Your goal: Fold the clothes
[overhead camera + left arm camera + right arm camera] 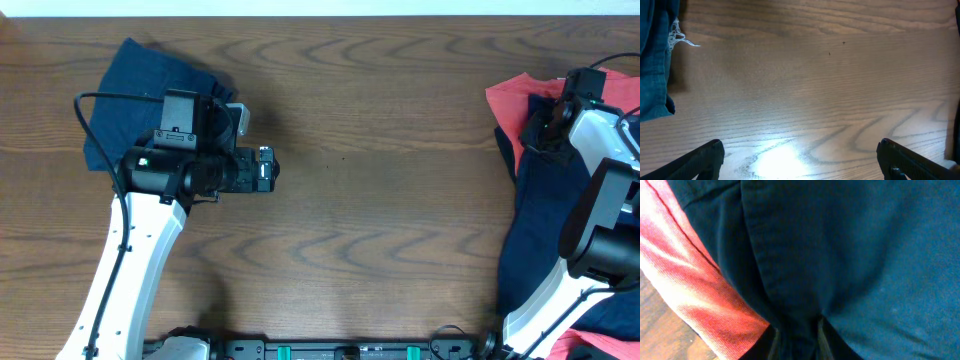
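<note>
A folded pair of dark navy shorts (125,95) lies at the table's far left, partly under my left arm; its frayed edge also shows in the left wrist view (655,60). My left gripper (266,170) (800,152) is open and empty, high over bare wood to the right of those shorts. At the right edge, another pair of navy shorts (535,215) (850,255) lies crumpled in a pile. My right gripper (545,125) (796,340) is down in this pile, its jaws pinched on a fold of the navy cloth.
A red garment (512,100) (695,285) lies under and beside the navy shorts at the far right. More red cloth (600,345) shows at the bottom right corner. The wooden table (380,200) spans the middle between the arms.
</note>
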### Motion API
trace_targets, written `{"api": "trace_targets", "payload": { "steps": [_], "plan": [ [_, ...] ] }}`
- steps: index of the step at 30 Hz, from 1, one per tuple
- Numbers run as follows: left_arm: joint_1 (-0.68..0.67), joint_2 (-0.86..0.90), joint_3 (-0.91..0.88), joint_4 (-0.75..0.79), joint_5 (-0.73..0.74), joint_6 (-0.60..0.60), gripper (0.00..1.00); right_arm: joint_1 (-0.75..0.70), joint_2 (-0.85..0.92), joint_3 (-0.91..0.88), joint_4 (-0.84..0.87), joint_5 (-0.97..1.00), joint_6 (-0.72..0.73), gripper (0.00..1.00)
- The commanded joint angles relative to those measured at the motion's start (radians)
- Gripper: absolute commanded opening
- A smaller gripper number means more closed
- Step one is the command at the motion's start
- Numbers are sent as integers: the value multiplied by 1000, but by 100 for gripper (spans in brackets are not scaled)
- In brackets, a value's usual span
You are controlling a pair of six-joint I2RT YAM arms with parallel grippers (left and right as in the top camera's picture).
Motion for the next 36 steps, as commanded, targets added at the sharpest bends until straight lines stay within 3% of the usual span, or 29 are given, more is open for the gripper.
{"api": "trace_targets", "payload": {
  "steps": [1, 13, 19, 21, 25, 28, 33, 36],
  "plan": [
    [5, -5, 29, -7, 13, -2, 98, -7, -39, 13, -13, 0, -24, 1],
    [5, -5, 29, -7, 13, -2, 98, -87, -41, 13, -141, 60, 77, 1],
    [5, -5, 29, -6, 13, -2, 98, -163, -43, 13, -113, -352, -226, 1],
    [5, -5, 29, -6, 13, -2, 98, -191, -43, 13, -113, -447, -254, 8],
    [5, -5, 29, -6, 13, -2, 98, -222, -43, 12, -125, -489, -245, 46],
    [5, -5, 29, -6, 13, -2, 98, -214, -43, 12, -124, -449, -241, 58],
    [5, -5, 29, -6, 13, -2, 98, -180, -42, 11, -105, -329, -192, 57],
    [5, -5, 29, -6, 13, -2, 98, -157, -41, 11, -85, -284, -171, 47]
  ]
}}
